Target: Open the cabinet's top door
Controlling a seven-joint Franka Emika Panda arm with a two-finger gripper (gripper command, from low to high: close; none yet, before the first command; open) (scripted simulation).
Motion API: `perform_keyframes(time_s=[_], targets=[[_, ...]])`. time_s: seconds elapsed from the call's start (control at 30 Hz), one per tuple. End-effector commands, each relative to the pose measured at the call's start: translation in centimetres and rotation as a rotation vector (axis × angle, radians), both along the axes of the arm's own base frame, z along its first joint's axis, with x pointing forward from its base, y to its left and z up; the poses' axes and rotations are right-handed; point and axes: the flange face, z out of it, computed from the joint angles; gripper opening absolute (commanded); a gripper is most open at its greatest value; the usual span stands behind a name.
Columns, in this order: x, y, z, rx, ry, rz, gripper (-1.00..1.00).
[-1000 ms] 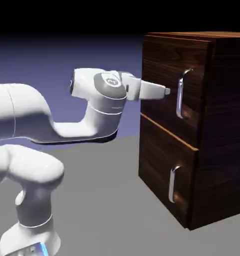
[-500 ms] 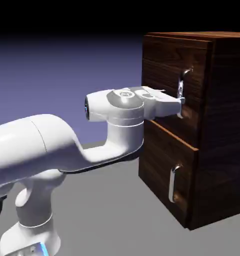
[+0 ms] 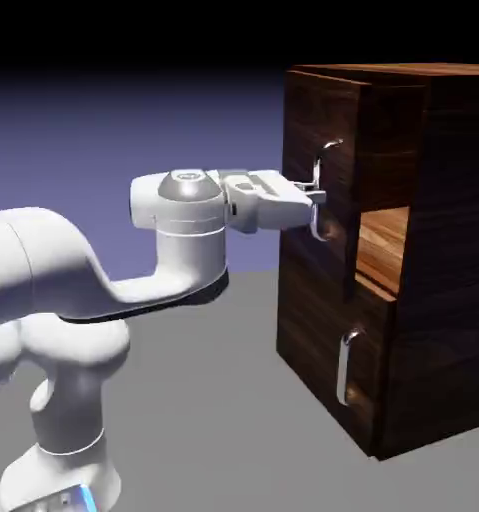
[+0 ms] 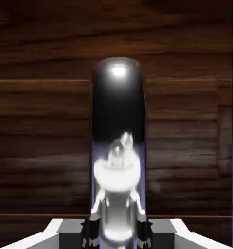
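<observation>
The top door (image 3: 305,125) of the dark walnut cabinet (image 3: 453,260) is partly open, so I judge that the first pull is done but the whole task is not finished. In the exterior view, the near edge of this door stands out from the cabinet body, toward the left, while its far edge is at the body; it seems to turn around this far side. Between the near edge and the body there is a gap, and through it a light wooden interior (image 3: 383,245) can be seen, on the right of the door. The end effector (image 3: 318,193) is at the left of the door, closed narrow on the curved silver handle (image 4: 119,92); in the hand view the bar comes down between its two finger tips, and these seem to press on it from both sides. The lower panel (image 3: 313,325), with its shorter silver handle (image 3: 343,375), lies flush and closed, and nothing touches it. What is left, in my judgement, is to make the opening wider: the arm should continue to draw the handle outward, and follow a curve as the door turns. If it pulls too straight, the finger tips could slide on the smooth metal.
</observation>
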Motion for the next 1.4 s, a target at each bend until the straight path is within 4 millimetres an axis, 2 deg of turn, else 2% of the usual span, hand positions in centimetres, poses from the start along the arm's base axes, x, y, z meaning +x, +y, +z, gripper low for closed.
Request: perform_keyframes(time_s=[0.0,0.33,0.83,1.03,1.37], targets=[[-0.6,0.5,0.0,0.0,0.0,-0.023,-1.0],[-5.5,5.4,0.0,0.0,0.0,-0.213,-1.0],[-10.6,13.6,0.0,0.0,0.0,-0.475,-1.0],[-12.3,18.2,0.0,0.0,0.0,-0.61,-1.0],[-13.9,27.8,0.0,0.0,0.0,-0.874,-1.0]])
